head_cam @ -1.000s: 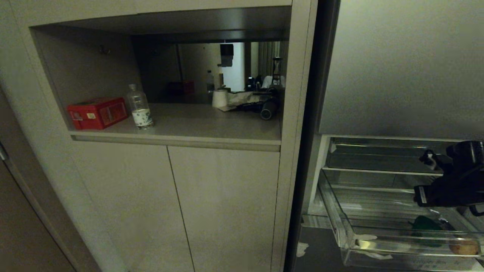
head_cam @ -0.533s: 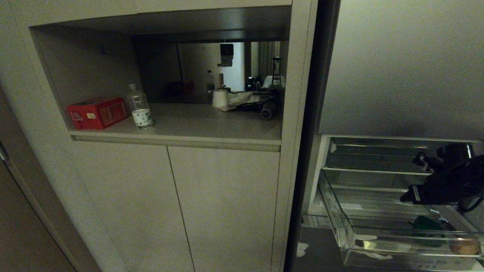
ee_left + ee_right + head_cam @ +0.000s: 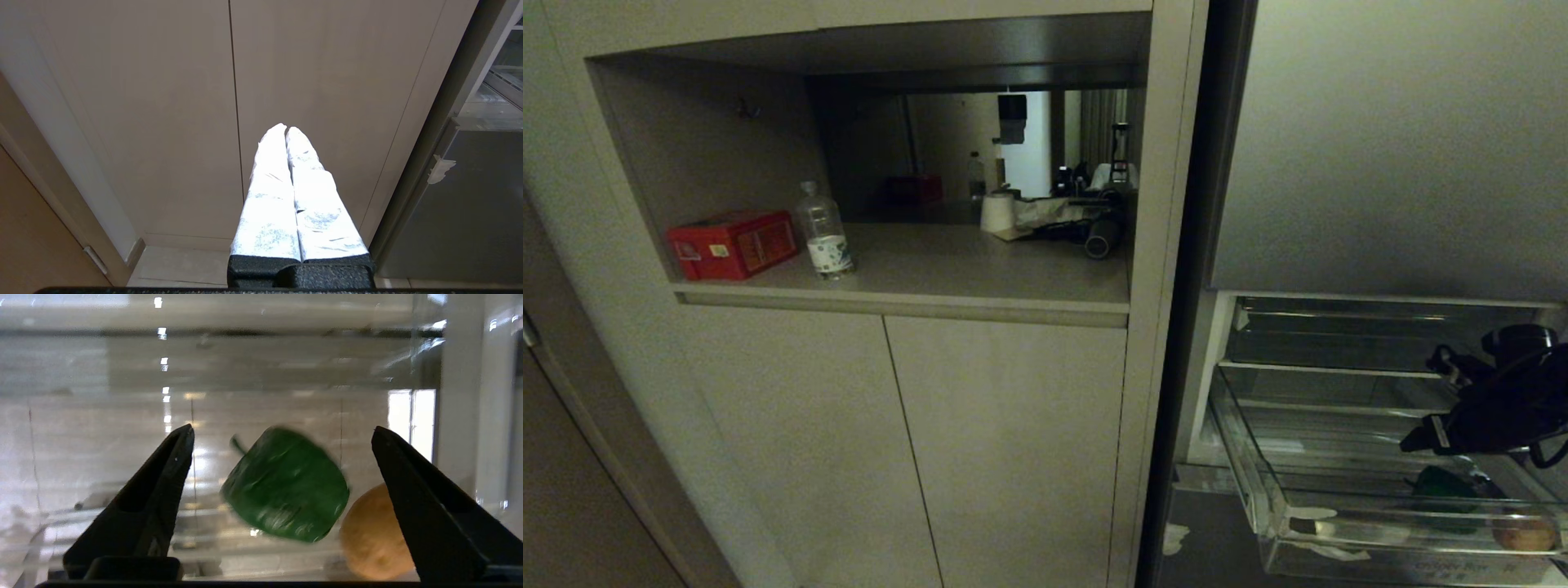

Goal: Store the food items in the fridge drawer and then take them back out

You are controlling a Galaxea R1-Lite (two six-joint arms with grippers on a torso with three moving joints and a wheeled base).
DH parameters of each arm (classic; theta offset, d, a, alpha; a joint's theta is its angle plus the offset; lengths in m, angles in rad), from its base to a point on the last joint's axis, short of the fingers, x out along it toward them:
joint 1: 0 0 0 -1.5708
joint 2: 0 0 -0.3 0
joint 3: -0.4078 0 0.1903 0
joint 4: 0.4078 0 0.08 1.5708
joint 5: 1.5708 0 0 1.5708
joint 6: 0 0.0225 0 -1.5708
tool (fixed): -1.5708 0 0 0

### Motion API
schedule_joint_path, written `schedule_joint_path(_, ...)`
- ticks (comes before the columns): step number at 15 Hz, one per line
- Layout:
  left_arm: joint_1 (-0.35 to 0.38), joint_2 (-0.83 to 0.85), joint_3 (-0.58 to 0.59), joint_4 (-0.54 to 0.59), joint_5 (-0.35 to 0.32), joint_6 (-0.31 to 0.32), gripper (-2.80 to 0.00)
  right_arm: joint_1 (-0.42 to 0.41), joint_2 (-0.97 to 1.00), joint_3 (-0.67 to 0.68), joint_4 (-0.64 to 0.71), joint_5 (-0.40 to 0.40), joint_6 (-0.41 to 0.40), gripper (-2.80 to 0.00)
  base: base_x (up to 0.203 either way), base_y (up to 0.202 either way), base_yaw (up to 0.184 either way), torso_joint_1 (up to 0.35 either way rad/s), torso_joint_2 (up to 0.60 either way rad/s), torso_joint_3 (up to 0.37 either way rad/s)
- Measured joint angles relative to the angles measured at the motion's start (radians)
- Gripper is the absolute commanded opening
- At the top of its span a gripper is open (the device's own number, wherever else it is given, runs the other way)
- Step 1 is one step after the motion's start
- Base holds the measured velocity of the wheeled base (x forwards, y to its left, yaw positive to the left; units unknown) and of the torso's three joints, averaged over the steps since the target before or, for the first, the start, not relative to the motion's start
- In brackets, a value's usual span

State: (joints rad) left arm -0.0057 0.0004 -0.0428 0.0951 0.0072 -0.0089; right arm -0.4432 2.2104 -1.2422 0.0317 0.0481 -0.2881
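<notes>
Both food items, the green pepper (image 3: 286, 484) and the tan fruit (image 3: 369, 535) at its 4 o'clock, lie in the fridge drawer (image 3: 1270, 498); storing looks done, retrieval remains. The right gripper (image 3: 282, 502) hangs spread above the pepper. The left gripper (image 3: 286, 130) is pressed together, parked before the cabinet doors (image 3: 163, 102).

pepper (image 3: 1444, 483) and potato (image 3: 1524, 535) in drawer (image 3: 1262, 482), side by side
</notes>
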Motion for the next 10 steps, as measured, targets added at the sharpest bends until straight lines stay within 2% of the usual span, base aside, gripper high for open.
schedule_joint_path(10,0.000,0.000,0.000,0.000,0.000,0.000,-2.80,-0.013,0.105,-0.071,0.062,0.000,-0.013,0.00,0.000,0.000,0.000,0.000,0.00,0.000)
